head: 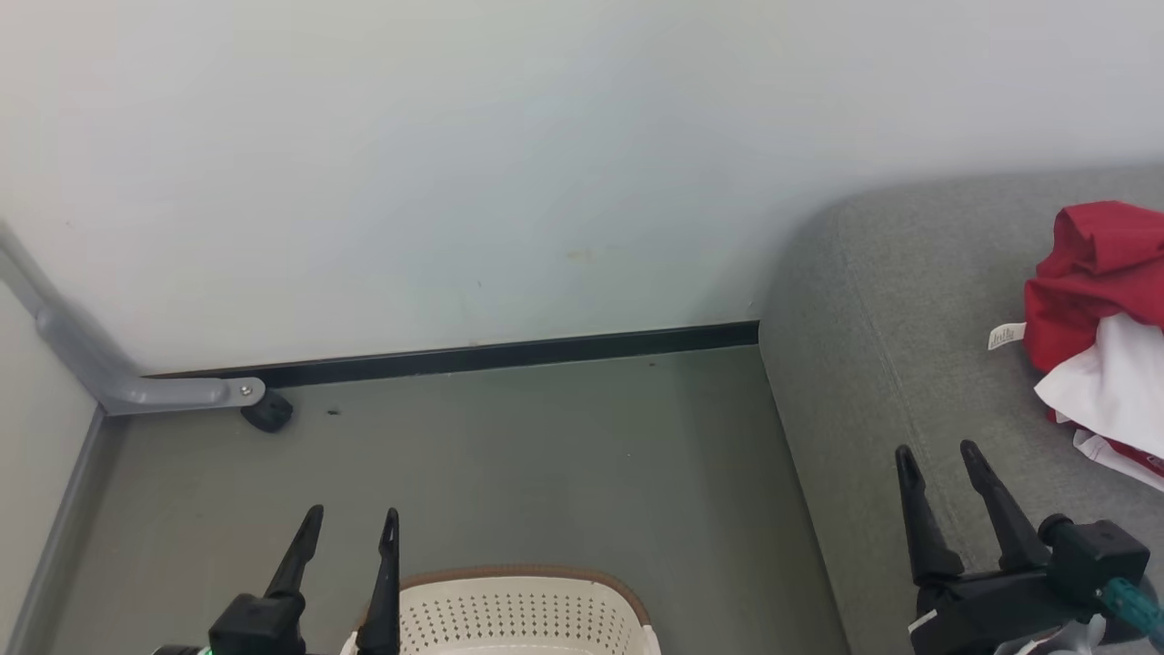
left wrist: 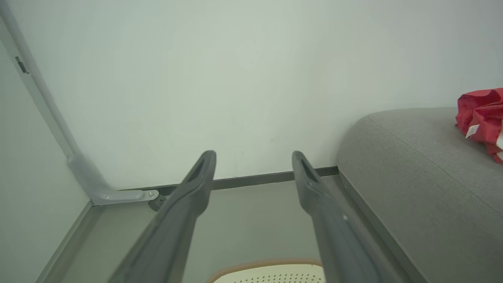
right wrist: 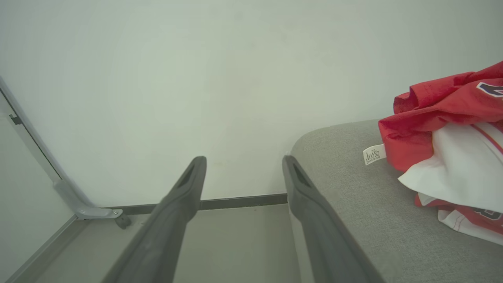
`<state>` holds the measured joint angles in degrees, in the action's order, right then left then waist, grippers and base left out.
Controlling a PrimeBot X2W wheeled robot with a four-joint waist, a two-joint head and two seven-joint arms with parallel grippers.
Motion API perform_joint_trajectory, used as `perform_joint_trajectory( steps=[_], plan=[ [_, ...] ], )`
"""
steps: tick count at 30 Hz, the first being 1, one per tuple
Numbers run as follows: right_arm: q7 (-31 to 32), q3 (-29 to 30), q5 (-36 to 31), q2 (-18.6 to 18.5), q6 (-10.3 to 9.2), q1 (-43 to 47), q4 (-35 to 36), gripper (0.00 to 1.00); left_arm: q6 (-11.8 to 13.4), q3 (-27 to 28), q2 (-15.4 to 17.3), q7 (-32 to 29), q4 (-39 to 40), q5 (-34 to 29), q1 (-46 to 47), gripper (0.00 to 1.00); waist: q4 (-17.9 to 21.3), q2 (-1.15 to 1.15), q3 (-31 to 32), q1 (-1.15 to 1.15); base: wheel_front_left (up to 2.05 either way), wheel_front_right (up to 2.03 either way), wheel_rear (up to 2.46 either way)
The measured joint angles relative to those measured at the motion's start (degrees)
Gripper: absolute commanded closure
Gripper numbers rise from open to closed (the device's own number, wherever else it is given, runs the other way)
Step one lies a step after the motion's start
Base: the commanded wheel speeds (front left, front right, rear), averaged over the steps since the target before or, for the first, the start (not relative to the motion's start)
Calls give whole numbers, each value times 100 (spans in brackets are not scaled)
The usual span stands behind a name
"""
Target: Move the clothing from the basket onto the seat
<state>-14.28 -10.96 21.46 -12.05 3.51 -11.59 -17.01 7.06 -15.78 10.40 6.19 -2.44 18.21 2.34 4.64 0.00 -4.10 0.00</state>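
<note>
Red and white clothing [head: 1096, 318] lies in a heap on the grey seat [head: 873, 364] at the right, a small white tag sticking out at its left. The right wrist view shows the same clothing [right wrist: 444, 133] on the seat [right wrist: 346, 196]; the left wrist view catches the clothing [left wrist: 481, 116] far right on the seat [left wrist: 412, 165]. The cream basket [head: 518, 614] with its brown rim sits at the bottom centre, its inside hidden. My left gripper [head: 350, 528] stands open just left of the basket [left wrist: 275, 273]. My right gripper [head: 937, 464] is open over the seat's near edge, left of the clothing.
A pale wall with a dark skirting strip [head: 509, 355] closes the back of the grey floor [head: 546, 455]. A grey angled metal bracket [head: 136, 382] with a black stopper [head: 268, 414] stands in the left corner.
</note>
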Motion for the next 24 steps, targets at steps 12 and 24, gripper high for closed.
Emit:
perform_joint_trajectory(
  steps=[12, 24],
  plan=[
    [0, -15, -43, 24, -258, 820, 594, 0, 1, 302, -221, 126, -325, 5, -469, 0, -110, 0, 414, 0, 0, 0, 0],
    [66, 4, -90, -74, -403, 1248, 1124, 0, 1, 455, -345, 211, -385, 1, -637, 0, -198, 1, 555, 0, 0, 0, 0]
  ],
)
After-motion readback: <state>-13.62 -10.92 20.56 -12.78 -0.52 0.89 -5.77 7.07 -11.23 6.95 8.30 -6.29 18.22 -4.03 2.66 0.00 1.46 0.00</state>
